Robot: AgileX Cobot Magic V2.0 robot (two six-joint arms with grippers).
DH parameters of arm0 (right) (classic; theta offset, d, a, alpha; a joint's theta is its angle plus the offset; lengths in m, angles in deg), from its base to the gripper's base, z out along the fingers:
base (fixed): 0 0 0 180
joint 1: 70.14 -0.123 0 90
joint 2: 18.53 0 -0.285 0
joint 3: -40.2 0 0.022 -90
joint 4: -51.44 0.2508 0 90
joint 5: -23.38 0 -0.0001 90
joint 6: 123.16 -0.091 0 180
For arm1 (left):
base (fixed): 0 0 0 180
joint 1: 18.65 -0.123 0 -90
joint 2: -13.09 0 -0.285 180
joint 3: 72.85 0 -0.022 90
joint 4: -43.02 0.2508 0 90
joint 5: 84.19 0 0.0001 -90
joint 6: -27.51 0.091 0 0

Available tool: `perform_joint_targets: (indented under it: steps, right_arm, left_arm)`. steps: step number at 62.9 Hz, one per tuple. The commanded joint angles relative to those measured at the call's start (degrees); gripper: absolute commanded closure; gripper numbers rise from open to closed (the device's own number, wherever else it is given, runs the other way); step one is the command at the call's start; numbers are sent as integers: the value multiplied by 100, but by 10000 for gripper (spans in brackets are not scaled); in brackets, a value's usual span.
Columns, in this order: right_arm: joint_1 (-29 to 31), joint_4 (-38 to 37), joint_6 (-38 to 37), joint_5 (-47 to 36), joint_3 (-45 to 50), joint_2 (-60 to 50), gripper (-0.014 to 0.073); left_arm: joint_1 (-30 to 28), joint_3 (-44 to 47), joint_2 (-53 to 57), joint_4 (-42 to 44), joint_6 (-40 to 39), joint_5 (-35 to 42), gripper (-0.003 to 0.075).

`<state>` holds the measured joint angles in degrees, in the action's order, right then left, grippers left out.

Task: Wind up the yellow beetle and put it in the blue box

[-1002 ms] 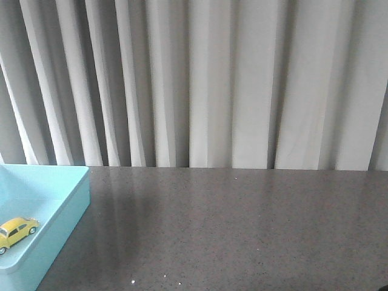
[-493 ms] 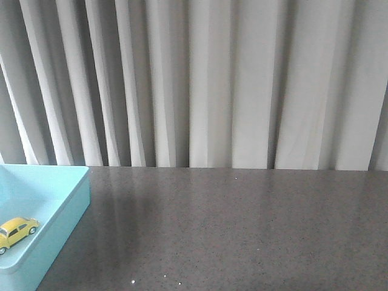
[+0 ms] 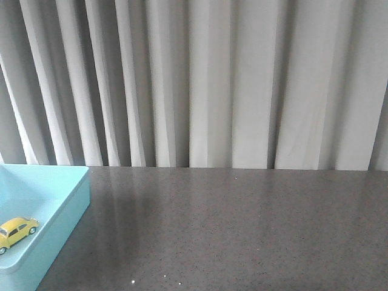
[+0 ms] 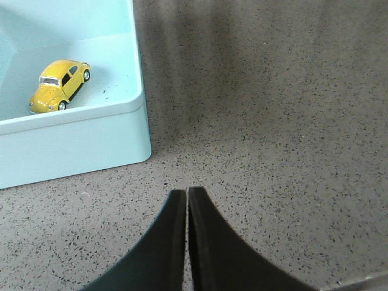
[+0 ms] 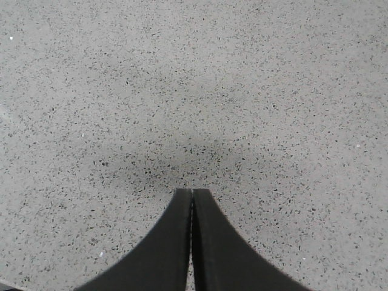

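The yellow beetle (image 3: 16, 230) sits on its wheels inside the blue box (image 3: 66, 209) at the table's left edge. It also shows in the left wrist view (image 4: 58, 85), near the box's corner wall (image 4: 91, 139). My left gripper (image 4: 187, 191) is shut and empty, above bare table a short way outside the box. My right gripper (image 5: 192, 191) is shut and empty over bare speckled table. Neither gripper shows in the front view.
The grey speckled table (image 3: 242, 230) runs from the box to the right edge. A pleated pale curtain (image 3: 212, 85) hangs behind the table's far edge.
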<state>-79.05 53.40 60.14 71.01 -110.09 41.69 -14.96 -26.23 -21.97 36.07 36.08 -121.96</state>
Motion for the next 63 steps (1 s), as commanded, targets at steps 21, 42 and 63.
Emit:
perform_joint_targets:
  steps: [21, 42, 63]
  right_arm:
    - [-3, -4, 22, -278, -134, -56, 601]
    - [-3, -4, 22, -278, -134, -56, 601]
    - [-3, -4, 22, -274, -134, -56, 601]
  left_arm:
    - [10, 1587, 1465, 107, -53, 2092, 727]
    - [10, 3162, 2698, 101, -57, 4051, 727]
    - [-76, 3163, 2889, 530, -779, 4053, 727]
